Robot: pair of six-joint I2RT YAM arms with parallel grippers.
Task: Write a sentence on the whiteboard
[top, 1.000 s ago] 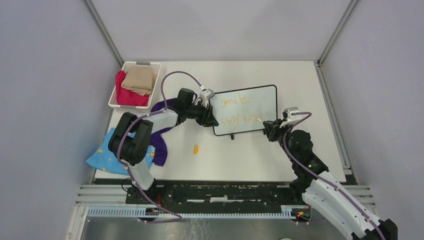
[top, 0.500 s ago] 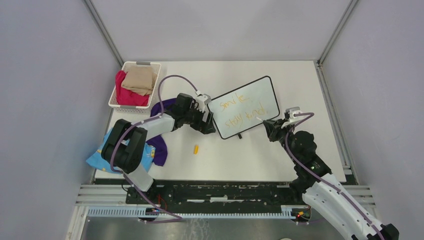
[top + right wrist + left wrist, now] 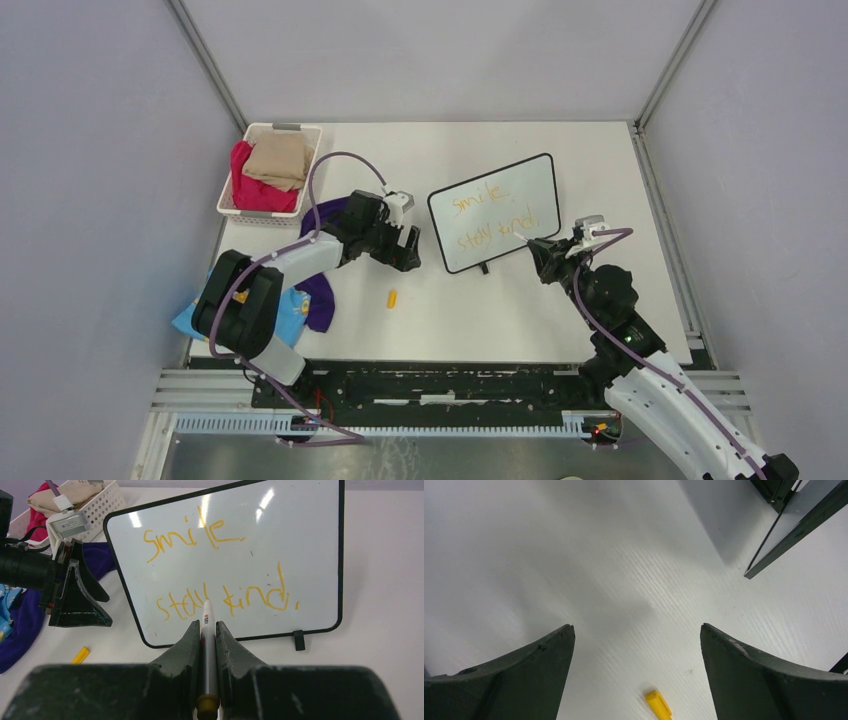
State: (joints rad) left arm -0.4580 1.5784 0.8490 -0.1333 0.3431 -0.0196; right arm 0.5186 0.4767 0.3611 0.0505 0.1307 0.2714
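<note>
Right wrist view has the whiteboard [image 3: 300,545] propped on its little feet mid-table, leaning back, with the sentence [image 3: 235,601] "smile / stay kind" in orange. The right gripper [image 3: 206,626] is clamped on a marker [image 3: 208,645], tip near the lower line; contact is unclear. The left gripper [image 3: 636,630] hangs spread and empty over the table [image 3: 574,555], beside the board's left edge. The board looks light, stiff and slick, likely to skid or tip when pushed. Grip the frame edge, never the inked face.
</note>
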